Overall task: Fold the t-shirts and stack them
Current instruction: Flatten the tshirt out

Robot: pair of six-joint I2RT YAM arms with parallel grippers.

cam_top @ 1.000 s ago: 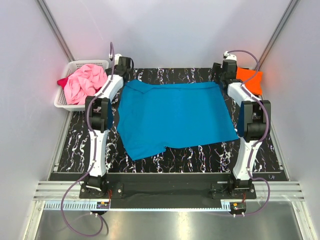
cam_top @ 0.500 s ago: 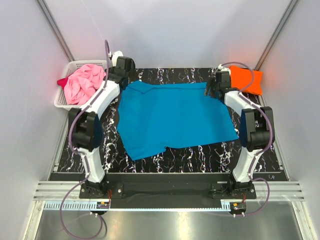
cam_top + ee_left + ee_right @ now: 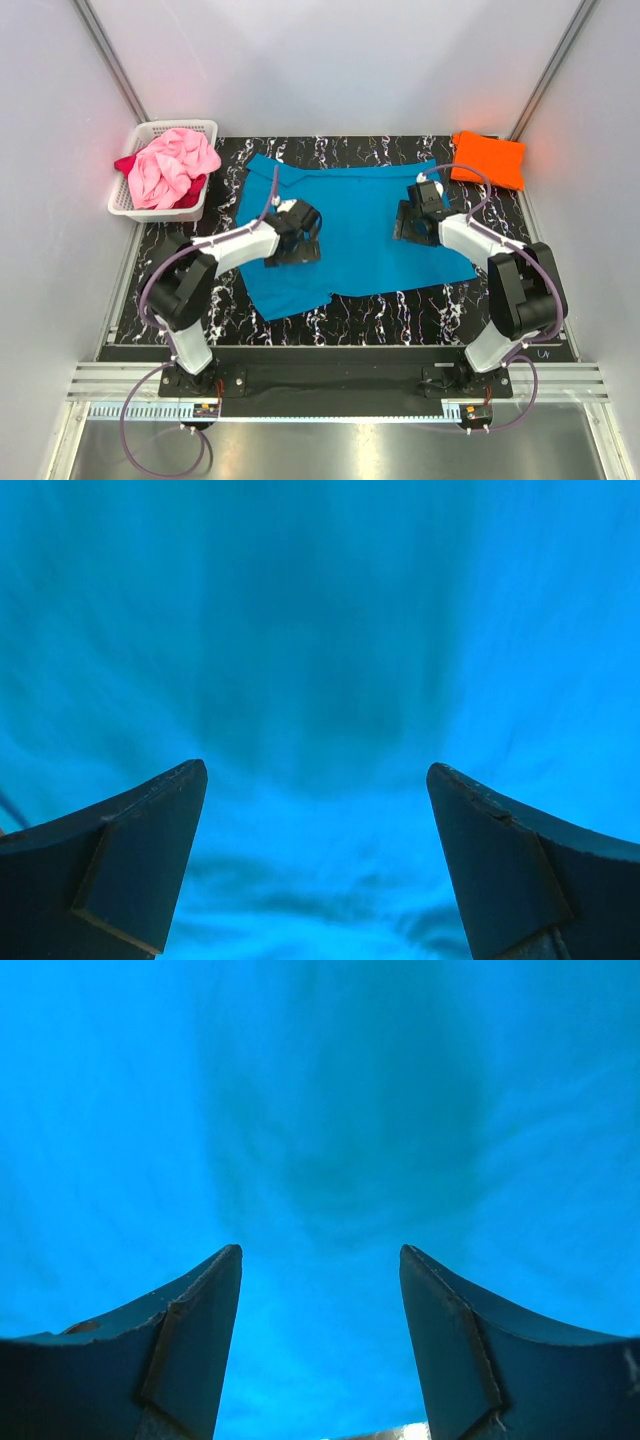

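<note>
Seen from above, a turquoise blue t-shirt point(image 3: 350, 215) lies spread nearly flat across the middle of a black, white-veined table point(image 3: 400, 305), with one sleeve reaching toward the near edge on the left side. Both arms lean in over it. The left gripper point(image 3: 298, 245) sits over the shirt's left part and the right gripper point(image 3: 412, 222) over its right part, well apart from each other. In the left wrist view, the two dark fingers point(image 3: 130, 850) stand wide apart with only blue cloth between them, softly blurred and faintly creased, and nothing is gripped. The right wrist view shows the same: its fingers point(image 3: 190, 1340) are spread, blue fabric fills the gap and the rest of the picture, and nothing is held. Whether either set of fingertips touches the cloth cannot be told. A bright orange t-shirt point(image 3: 488, 158) lies folded into a neat rectangle at the far right corner of the table, just beyond the blue shirt's edge. At the far left, a white lattice basket point(image 3: 175, 127) holds a bunched light pink t-shirt point(image 3: 172, 165), with a dark red t-shirt point(image 3: 125, 163) showing beneath and beside it.
</note>
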